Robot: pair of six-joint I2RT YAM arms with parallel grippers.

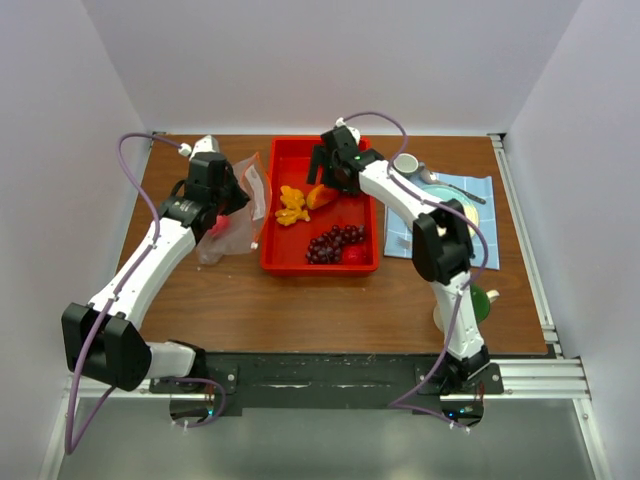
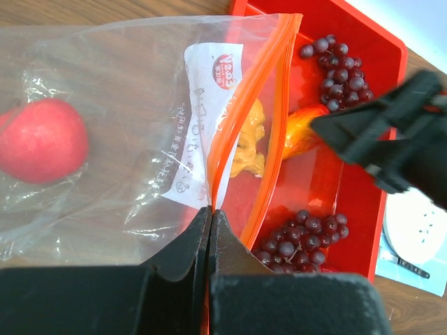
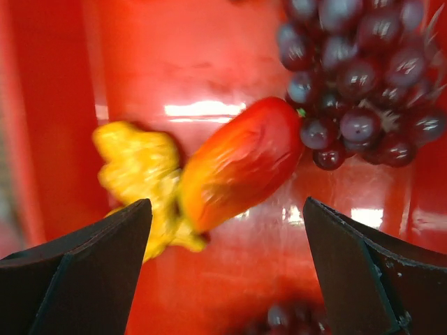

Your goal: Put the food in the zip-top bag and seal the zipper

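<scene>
My left fingers [image 2: 185, 258] are pressed together on the zip-top bag [image 2: 119, 91], pinching it at the orange-red zipper [image 2: 241, 118]. The bag hangs just left of the red tray [image 1: 320, 268] over the tabletop [image 1: 300, 310], with its mouth toward the tray and one round red fruit [image 2: 40, 139] inside. My right fingers [image 3: 91, 265] are spread wide above the tray. The orange wedge [image 3: 241, 164] lies between them, touching the yellow cluster [image 3: 140, 167] and beside a grape bunch [image 3: 356, 77].
</scene>
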